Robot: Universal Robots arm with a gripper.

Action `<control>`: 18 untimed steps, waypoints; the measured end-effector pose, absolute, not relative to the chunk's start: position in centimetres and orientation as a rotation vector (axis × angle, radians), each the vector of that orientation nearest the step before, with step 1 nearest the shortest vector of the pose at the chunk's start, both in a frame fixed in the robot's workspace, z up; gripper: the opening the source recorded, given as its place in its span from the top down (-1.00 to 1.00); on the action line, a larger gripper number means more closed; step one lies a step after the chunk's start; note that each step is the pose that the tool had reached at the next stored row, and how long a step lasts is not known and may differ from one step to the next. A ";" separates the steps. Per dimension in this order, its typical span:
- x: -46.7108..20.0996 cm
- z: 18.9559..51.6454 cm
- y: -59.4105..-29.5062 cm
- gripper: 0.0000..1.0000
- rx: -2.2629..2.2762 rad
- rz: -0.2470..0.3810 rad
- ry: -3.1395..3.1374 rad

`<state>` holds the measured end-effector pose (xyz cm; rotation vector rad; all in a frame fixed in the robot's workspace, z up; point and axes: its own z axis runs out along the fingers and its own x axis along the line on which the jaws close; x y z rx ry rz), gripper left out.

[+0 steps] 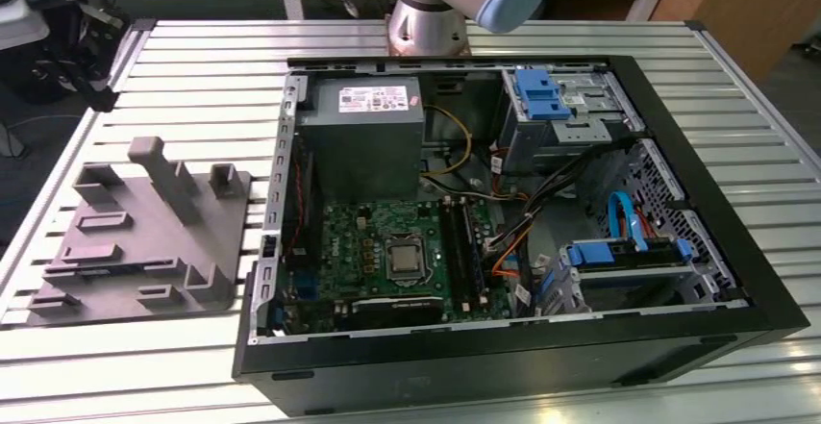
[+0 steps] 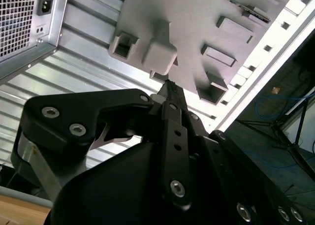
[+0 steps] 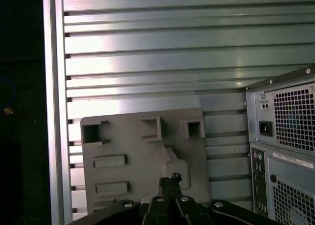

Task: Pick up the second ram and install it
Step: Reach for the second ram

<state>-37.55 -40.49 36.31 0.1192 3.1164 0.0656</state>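
Grey fixture (image 3: 142,151) on the worktop (image 3: 147,48) lies under the gripper (image 2: 170,87); jaws look pressed together, nothing between them. The ram (image 2: 252,14) seems to be the dark strip in 1 fixture slot, unsure. Likely light, stiff, fragile: grip the flat faces mid-length, off the contacts.

Soft, even light fills the exterior view, though the inside of the computer case (image 1: 513,357) is dim. In the first wrist view glare bands the bench (image 3: 147,57) toward 12 o'clock, and 9 o'clock falls black. In the second wrist view the gripper (image 2: 170,86) looms dark, with slats washed out at 2 o'clock.
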 end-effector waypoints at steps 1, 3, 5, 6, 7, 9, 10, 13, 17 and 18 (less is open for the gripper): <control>-37.7 36.1 -40.5 0.80 0.120 0.065 3.118; -38.1 35.8 -40.5 0.80 0.120 0.063 3.121; -38.7 35.4 -40.6 0.80 0.121 0.062 3.122; -39.0 35.2 -40.6 0.80 0.121 0.062 3.123; -39.3 35.0 -40.7 0.80 0.121 0.062 3.123; -39.6 34.7 -41.2 0.80 0.120 0.061 3.125; -39.7 34.5 -41.5 0.80 0.121 0.061 3.125; -40.0 34.0 -42.4 0.80 0.121 0.061 3.125; -40.4 33.2 -43.7 0.80 0.121 0.061 3.125; -40.5 33.1 -44.0 0.80 0.121 0.062 3.125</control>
